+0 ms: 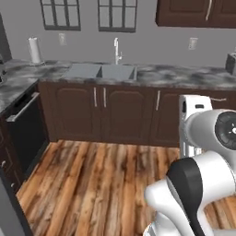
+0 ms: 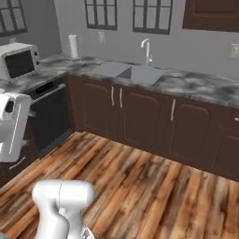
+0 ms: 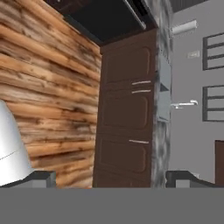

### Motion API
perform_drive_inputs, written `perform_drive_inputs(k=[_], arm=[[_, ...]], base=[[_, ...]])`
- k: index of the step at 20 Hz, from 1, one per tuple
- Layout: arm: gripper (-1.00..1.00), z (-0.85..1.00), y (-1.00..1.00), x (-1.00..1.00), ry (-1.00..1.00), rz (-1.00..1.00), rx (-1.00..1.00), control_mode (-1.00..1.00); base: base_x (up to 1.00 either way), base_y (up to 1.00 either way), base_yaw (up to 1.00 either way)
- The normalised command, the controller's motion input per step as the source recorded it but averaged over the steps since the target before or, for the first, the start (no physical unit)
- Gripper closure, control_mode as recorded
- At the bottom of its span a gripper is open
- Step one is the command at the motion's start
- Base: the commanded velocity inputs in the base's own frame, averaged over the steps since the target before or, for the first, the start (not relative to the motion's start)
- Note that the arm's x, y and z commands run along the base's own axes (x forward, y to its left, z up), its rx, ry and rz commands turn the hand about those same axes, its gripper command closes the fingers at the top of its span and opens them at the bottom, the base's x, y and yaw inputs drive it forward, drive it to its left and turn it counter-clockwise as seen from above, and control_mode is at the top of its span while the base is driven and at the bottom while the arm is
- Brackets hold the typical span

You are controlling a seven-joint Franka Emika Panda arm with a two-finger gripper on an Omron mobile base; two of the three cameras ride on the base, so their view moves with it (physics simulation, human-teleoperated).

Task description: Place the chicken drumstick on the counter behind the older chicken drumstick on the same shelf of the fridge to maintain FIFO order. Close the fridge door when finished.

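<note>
The grey-and-white marbled counter runs along the far wall over dark brown cabinets. In the hand view it appears rolled on its side as a vertical strip, the counter. My gripper is open, its two dark tips wide apart with nothing between them, pointing at the cabinet doors from well above the wooden floor. The white hand hangs in mid-air, far from the counter. Both chicken drumsticks, the fridge shelf and all but an edge of the fridge are out of view.
A sink with a faucet sits in the counter. A paper towel roll and a microwave stand to the left, above a dark appliance front. Open wooden floor lies ahead. A grey fridge edge shows at lower left.
</note>
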Motion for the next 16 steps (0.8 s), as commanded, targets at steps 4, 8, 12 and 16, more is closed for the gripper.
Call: perform_drive_inputs(k=[4, 8, 12, 16], arm=[[-1.0, 0.0, 0.0, 0.0, 0.0, 0.0, 0.0, 1.0], [-1.0, 0.0, 0.0, 0.0, 0.0, 0.0, 0.0, 1.0], [-1.0, 0.0, 0.0, 0.0, 0.0, 0.0, 0.0, 1.0], [-1.0, 0.0, 0.0, 0.0, 0.0, 0.0, 0.0, 1.0]], base=[[0.61, 0.0, 0.82], [0.96, 0.0, 0.77], [0.7, 0.0, 0.82], [0.64, 0.0, 0.81]])
